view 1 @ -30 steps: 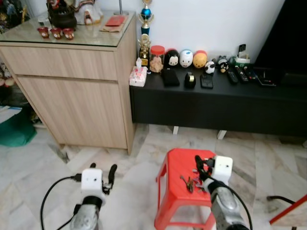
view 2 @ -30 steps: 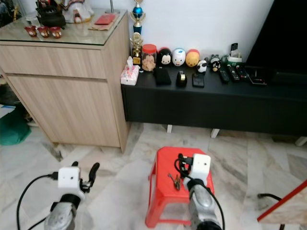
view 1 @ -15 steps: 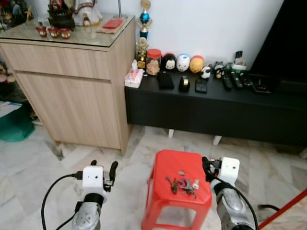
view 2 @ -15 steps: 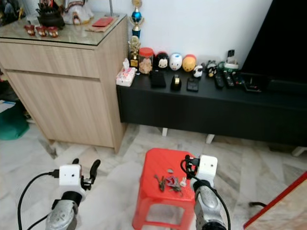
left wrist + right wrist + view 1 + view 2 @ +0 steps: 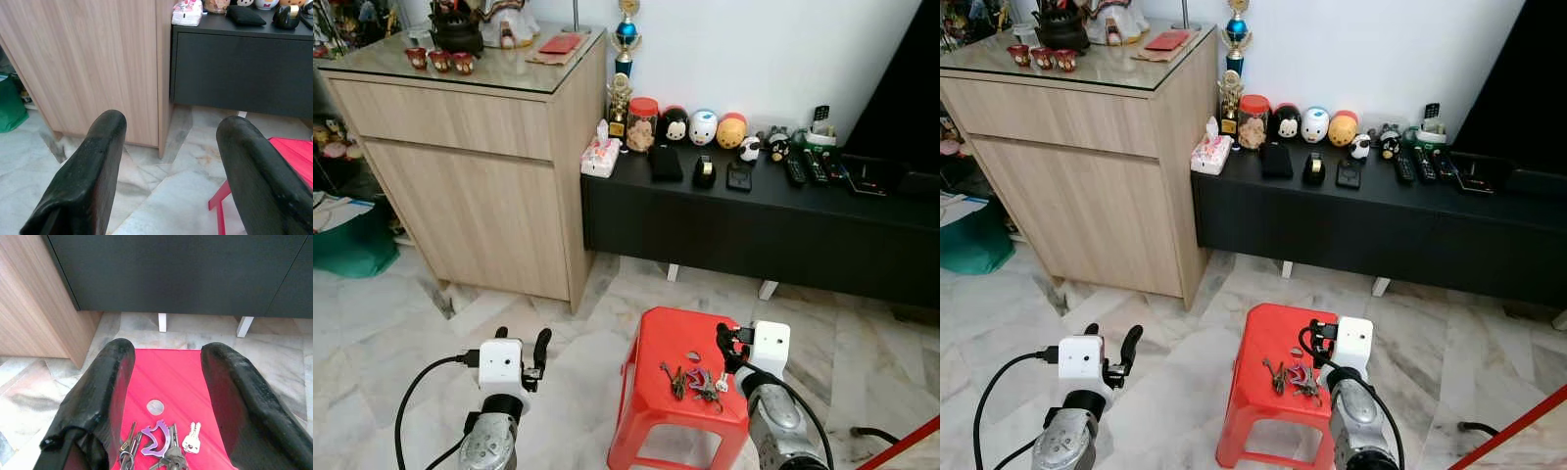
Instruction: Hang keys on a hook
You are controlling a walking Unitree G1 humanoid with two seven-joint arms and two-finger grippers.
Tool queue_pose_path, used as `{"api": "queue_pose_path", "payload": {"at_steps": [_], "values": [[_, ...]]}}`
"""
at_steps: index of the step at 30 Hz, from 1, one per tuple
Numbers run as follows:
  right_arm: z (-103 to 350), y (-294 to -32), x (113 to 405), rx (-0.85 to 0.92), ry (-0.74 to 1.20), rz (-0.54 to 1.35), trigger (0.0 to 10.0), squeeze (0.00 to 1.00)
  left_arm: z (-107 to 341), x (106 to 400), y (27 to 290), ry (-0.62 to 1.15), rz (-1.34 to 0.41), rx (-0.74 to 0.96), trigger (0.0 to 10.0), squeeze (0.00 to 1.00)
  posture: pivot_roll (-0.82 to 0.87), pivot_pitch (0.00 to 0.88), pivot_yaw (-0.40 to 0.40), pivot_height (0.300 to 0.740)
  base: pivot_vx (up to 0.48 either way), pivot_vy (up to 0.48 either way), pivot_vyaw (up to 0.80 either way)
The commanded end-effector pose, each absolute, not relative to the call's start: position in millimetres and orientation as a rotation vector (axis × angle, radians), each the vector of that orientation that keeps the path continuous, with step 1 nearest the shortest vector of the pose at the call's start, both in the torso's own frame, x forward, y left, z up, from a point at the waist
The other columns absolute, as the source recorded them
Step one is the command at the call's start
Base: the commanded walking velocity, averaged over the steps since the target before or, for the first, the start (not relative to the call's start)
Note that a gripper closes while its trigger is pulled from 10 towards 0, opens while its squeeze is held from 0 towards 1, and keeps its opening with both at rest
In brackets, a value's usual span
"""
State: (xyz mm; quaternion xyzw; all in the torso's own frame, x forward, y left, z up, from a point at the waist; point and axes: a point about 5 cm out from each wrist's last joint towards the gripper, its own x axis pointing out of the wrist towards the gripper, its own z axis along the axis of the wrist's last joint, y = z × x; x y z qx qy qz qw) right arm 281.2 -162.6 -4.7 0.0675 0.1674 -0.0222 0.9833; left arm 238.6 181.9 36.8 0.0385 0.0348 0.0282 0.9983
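A tall light-wood cabinet with a glass top point(image 5: 470, 147) stands against the white wall, touching a long low black console point(image 5: 754, 220) lined with small figurines. On the marble floor before them sits a red plastic stool point(image 5: 680, 387). A bunch of metal keys with a purple clip point(image 5: 161, 443) lies on its seat. The right gripper point(image 5: 166, 396) hovers just above the keys, fingers spread. The left gripper point(image 5: 168, 161) hangs over the floor, fingers parted.
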Motion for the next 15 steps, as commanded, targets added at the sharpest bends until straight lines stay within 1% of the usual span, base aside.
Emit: {"api": "queue_pose_path", "payload": {"at_steps": [1, 7, 15], "values": [[-5.2, -161.9, 282.2, 0.132, 0.352, -0.043, 10.0, 0.0, 35.5, 236.9, 179.2, 0.077, 0.058, 0.069, 10.0, 0.0, 0.07, 0.0, -0.096, 0.705, 0.0, 0.0, 0.0], [-5.9, -160.7, 281.4, 0.123, 0.355, -0.037, 10.0, 0.0, 35.7, 237.2, 176.5, 0.076, 0.056, 0.061, 10.0, 0.0, 0.07, 0.0, -0.094, 0.671, 0.0, 0.0, 0.0], [-8.0, -163.6, 278.6, 0.117, 0.359, -0.04, 10.0, 0.0, 36.2, 237.7, 177.0, 0.074, 0.058, 0.06, 10.0, 0.0, 0.07, 0.0, -0.094, 0.671, 0.0, 0.0, 0.0]]}}
